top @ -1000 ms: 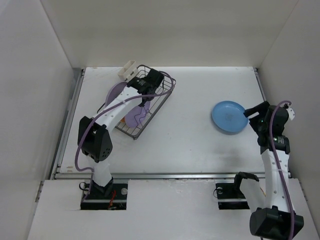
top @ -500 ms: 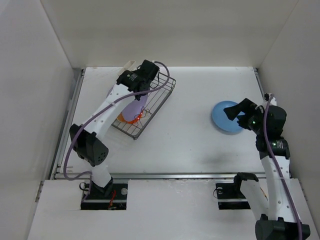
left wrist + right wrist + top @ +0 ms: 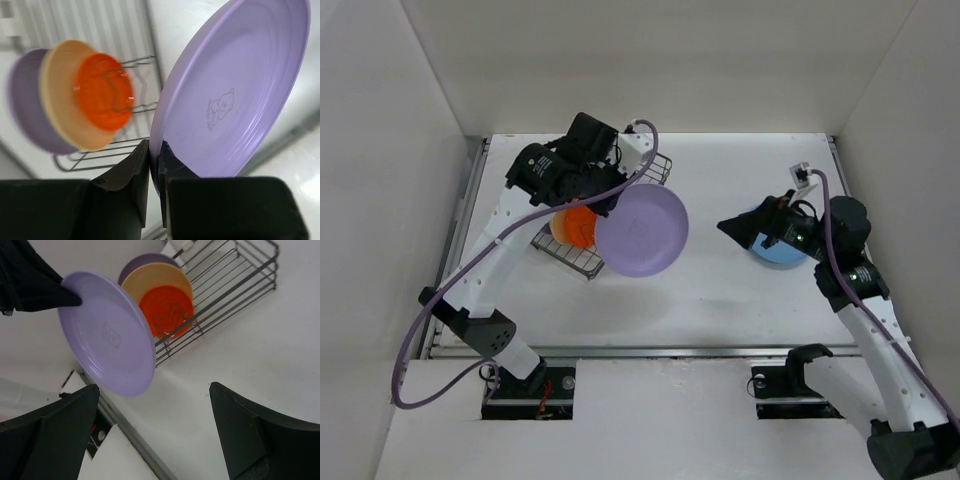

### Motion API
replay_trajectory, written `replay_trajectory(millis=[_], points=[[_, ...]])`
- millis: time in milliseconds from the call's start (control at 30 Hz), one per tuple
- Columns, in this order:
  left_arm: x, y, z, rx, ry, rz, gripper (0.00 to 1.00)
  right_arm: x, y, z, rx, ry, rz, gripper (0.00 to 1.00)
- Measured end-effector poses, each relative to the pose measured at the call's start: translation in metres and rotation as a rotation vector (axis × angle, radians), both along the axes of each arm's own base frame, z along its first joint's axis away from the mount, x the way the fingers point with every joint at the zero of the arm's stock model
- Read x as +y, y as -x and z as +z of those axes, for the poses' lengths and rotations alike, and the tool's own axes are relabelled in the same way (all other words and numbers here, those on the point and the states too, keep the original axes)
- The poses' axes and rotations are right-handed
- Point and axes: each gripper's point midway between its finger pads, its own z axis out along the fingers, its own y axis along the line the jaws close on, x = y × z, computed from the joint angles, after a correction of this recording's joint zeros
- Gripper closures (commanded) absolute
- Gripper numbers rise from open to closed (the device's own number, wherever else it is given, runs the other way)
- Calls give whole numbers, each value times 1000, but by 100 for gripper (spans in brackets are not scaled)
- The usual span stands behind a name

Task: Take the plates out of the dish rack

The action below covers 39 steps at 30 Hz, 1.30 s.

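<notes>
- Dish rack (image 3: 576, 259) of dark wire sits at the far left of the surface (image 3: 720, 290). Its long axis runs diagonally from near-left to far-right.
- An orange plate (image 3: 167, 307), a cream plate (image 3: 150, 277) and a purple plate (image 3: 142, 261) stand on edge inside it.
- The left pincer (image 3: 154, 150) is clenched on the rim of a lavender plate (image 3: 642, 230). It holds the plate tilted in the air just beside the rack.
- The right pincer (image 3: 154, 390) is spread wide and grips nothing, above a blue plate (image 3: 785, 252).

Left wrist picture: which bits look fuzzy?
Left wrist view: the round orange plastic plate, the round cream plate and the purple plate behind are smeared, while the big lilac plastic plate pinched in the left tool is crisp. Right wrist view: those three plates look sharp.
</notes>
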Motion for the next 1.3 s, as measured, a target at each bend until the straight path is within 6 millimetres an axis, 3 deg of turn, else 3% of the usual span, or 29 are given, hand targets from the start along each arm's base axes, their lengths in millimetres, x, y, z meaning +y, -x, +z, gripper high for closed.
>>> replay_trajectory(millis=[133,300,400,433,533,600,633,667,700,833,933,1033,1133,1200,1300], points=[[-22,27,-16,135,37,-167,100,39,4,-10,32,-1,135,3],[-41,47,-25,207,48,-282,100,80,8,-37,110,41,222,6],[-45,52,-25,222,54,-308,100,97,9,-52,140,74,241,37],[-45,53,-25,223,54,-310,100,100,10,-56,145,83,246,63],[-40,47,-27,206,26,-288,97,110,12,-58,149,96,264,99],[-36,40,-27,191,22,-256,71,113,15,-55,128,105,271,100],[-35,36,-26,179,15,-240,25,111,12,-55,132,105,250,100],[-34,34,-26,168,8,-228,5,108,8,-55,127,114,218,100],[-32,32,-26,158,0,-204,0,103,3,-57,133,122,176,100],[-20,11,-21,69,-48,-74,0,74,-17,-61,170,154,-41,100],[-5,-10,-10,-32,-89,48,0,38,-38,-62,247,164,-274,100],[10,-21,3,-124,-102,139,0,-28,-66,-62,326,140,-593,100],[27,-19,7,-169,-126,193,0,-95,-80,-72,390,107,-856,100],[36,-18,3,-179,-154,218,0,-141,-83,-84,443,87,-1025,100],[43,-17,-17,-160,-208,232,0,-191,-79,-111,526,57,-1192,100]])
